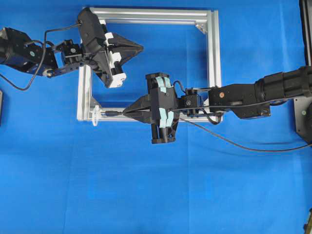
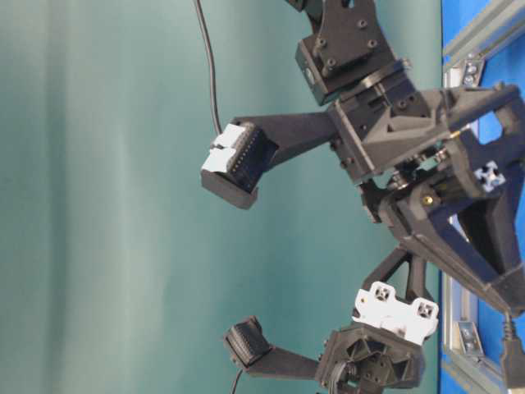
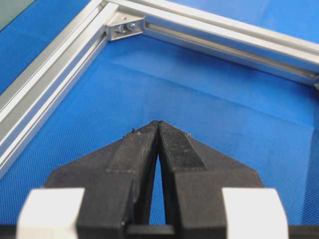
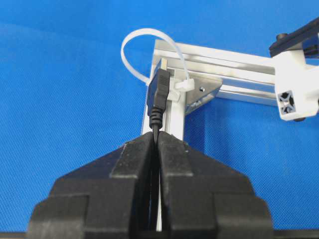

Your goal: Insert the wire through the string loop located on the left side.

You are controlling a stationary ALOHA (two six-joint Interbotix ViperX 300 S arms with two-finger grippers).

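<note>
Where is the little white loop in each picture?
Overhead: string loop at the silver frame's lower left corner, just ahead of the wire tip.
Table-level: not visible.
Left wrist: not in it.
Right wrist: upper middle, arching off the frame corner behind the plug.
Shared landmark: the silver frame.

Black wire [image 4: 158,97]; white string loop [image 4: 144,40]; silver frame [image 1: 213,53]; blue cloth [image 1: 146,195]
</note>
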